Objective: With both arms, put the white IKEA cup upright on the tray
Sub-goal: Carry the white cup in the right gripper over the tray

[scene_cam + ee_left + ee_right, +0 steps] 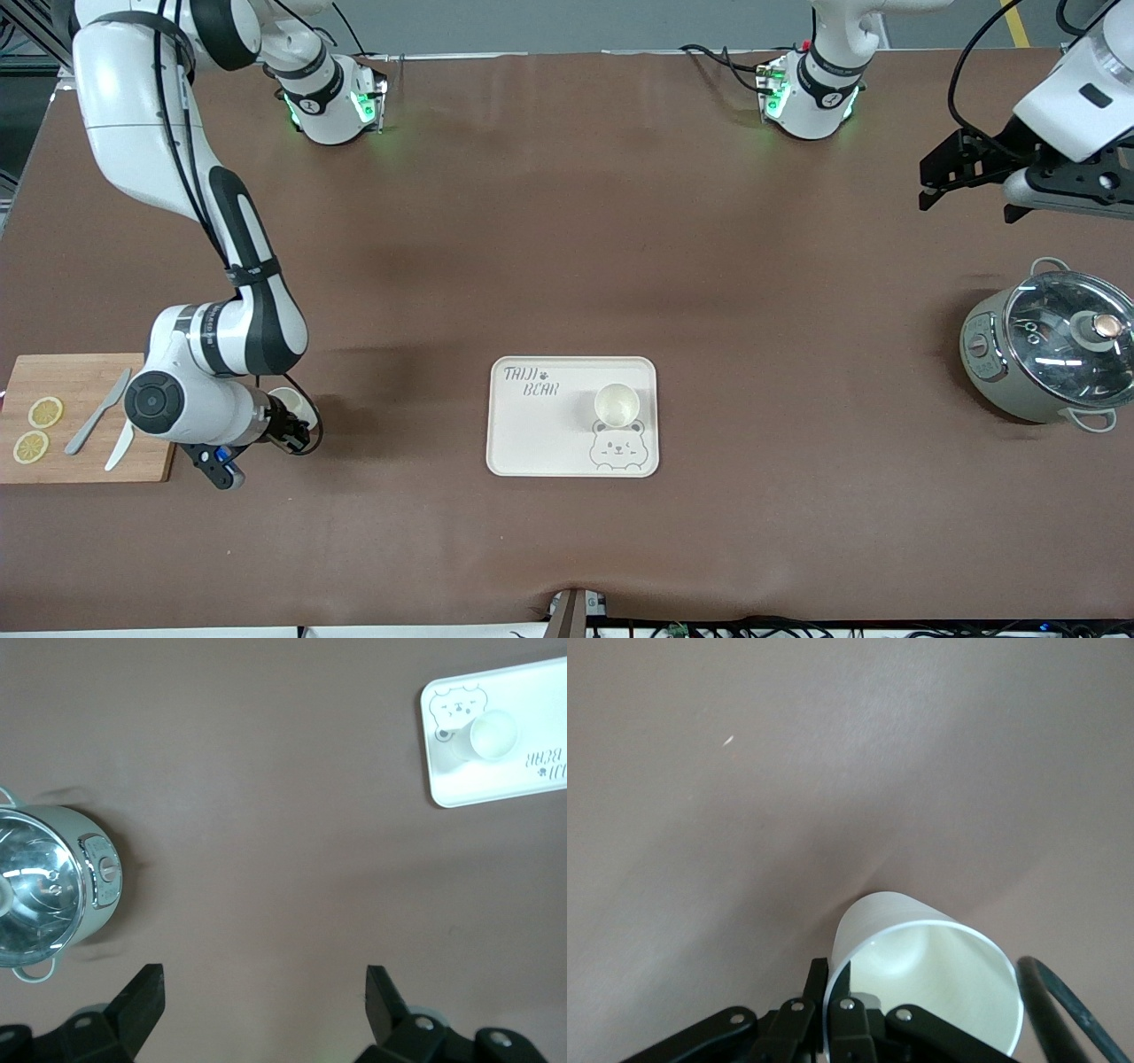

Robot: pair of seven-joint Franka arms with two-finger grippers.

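Front view: my right gripper (288, 431), at lower left of frame beside the cutting board (84, 416), is clamped on a white cup (294, 407). The tray (540, 443), lower centre, already carries another cup (617, 404) upright.

Left wrist view: my left gripper (266, 1001) waits, fingers apart, near the pot (53, 890).

Right wrist view: the held cup hangs about upright, its mouth facing up toward the camera; I judge it needs no righting before placement.

- Tray (540, 434): cream-white, rounded corners, bear drawing, flat mid-table.
- One white cup (617, 405) upright on it.
- Second white cup (921, 979), about upright, pinched at its rim beside the cutting board.
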